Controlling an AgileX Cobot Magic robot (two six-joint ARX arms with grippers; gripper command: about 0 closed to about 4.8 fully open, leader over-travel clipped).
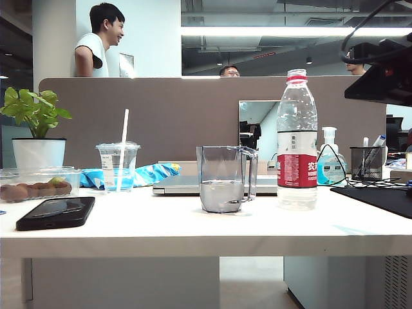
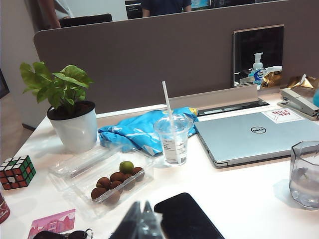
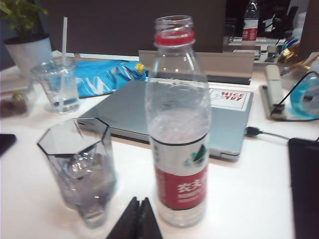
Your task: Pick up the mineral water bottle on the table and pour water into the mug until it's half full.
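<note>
Office partition behind, white table (image 1: 193, 232) crowded in front. Left to right: plant pot (image 1: 38, 153), fruit tray (image 1: 38, 183), phone (image 1: 56, 212), straw cup (image 1: 118, 166), laptop (image 1: 212, 185), then mug (image 1: 222, 179) holding some water, mineral water bottle (image 1: 297, 141) upright just beside it, uncapped. Left tool (image 2: 140, 221) pinched shut, empty, above phone. Right tool (image 3: 135, 219) also shut, empty, just short of bottle (risky!). Closed tips could nudge and topple open bottle onto laptop; mug close enough to get clipped.
</note>
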